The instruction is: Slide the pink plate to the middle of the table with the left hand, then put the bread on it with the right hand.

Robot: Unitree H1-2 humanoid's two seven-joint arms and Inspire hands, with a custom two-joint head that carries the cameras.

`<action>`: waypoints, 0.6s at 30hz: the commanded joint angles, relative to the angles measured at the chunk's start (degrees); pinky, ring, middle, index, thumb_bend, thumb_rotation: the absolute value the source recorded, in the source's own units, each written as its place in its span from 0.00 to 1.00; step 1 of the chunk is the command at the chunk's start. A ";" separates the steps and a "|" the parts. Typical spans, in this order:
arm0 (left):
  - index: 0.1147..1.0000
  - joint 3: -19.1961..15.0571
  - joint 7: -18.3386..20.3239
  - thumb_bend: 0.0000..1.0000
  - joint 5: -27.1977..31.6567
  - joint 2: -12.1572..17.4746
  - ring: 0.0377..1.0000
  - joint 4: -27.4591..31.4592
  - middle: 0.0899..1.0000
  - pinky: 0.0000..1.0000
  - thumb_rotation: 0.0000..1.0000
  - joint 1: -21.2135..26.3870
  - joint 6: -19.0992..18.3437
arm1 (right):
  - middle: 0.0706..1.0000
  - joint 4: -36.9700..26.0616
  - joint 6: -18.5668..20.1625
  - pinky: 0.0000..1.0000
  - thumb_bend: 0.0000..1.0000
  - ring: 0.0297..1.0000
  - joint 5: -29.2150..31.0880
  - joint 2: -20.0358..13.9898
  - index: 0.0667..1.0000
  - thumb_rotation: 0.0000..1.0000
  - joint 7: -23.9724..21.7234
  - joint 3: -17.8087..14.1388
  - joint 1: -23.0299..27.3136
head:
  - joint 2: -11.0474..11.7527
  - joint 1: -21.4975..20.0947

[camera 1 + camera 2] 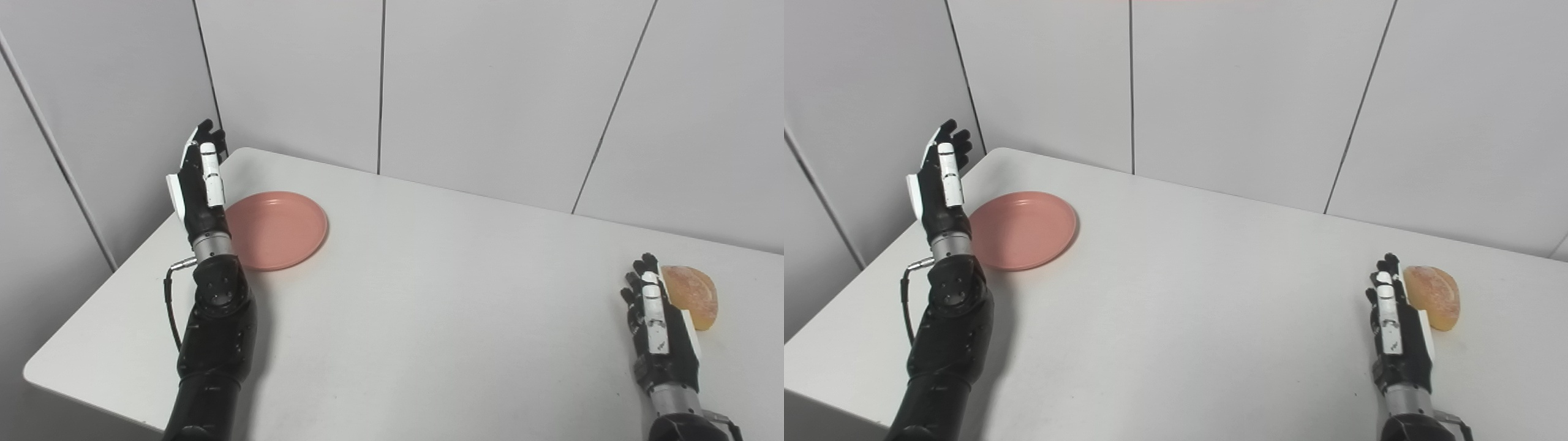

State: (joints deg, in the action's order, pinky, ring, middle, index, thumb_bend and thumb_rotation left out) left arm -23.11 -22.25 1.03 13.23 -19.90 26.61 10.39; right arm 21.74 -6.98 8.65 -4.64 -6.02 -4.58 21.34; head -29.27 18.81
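The pink plate (277,229) is lying flat near the far left corner of the white counter (429,294), well away from the middle. The left hand (201,184) is standing upright just beside the plate's left rim, palm edge turned toward it, with its fingers (211,165) stretched out straight, close together, and gripping nothing; whether the hand is actually touching the rim cannot be told from either view. Its black forearm is rising from the counter's near left edge.

The bread (1434,296), a rounded golden-orange piece, is sitting on the counter far over on the right side, well apart from the plate. The right hand (1396,331) is resting upright just to the left of the bread, its fingers (1387,288) extended and holding nothing, the thumb side of the hand facing the cameras. Contact between this hand and the bread cannot be made out. Grey wall panels are standing behind the counter.
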 commanded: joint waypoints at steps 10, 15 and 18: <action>0.77 -2.47 -0.14 0.55 2.56 3.72 0.79 -1.47 0.78 0.82 1.00 0.79 -3.22 | 1.00 -0.65 -2.18 1.00 0.63 1.00 -0.09 -1.23 0.99 0.92 -0.92 -0.19 -0.18 | 0.15 0.79; 0.75 -2.04 -0.37 0.54 2.27 3.55 0.78 -4.68 0.76 0.82 1.00 0.70 -1.62 | 1.00 -0.78 -2.22 1.00 0.61 1.00 -0.24 -1.32 0.99 0.93 -0.99 -0.15 -0.25 | 0.03 0.92; 0.75 -1.69 -0.61 0.54 2.29 3.30 0.78 -6.44 0.77 0.82 1.00 1.02 -2.04 | 1.00 -1.06 -1.99 1.00 0.62 1.00 -0.02 -1.33 0.99 0.92 -1.13 -0.21 -0.37 | 0.00 1.13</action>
State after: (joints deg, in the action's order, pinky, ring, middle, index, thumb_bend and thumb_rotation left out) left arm -25.30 -22.58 3.60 15.34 -26.97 25.46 7.09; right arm 21.51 -6.98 8.47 -5.33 -6.76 -4.51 21.05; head -29.18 19.86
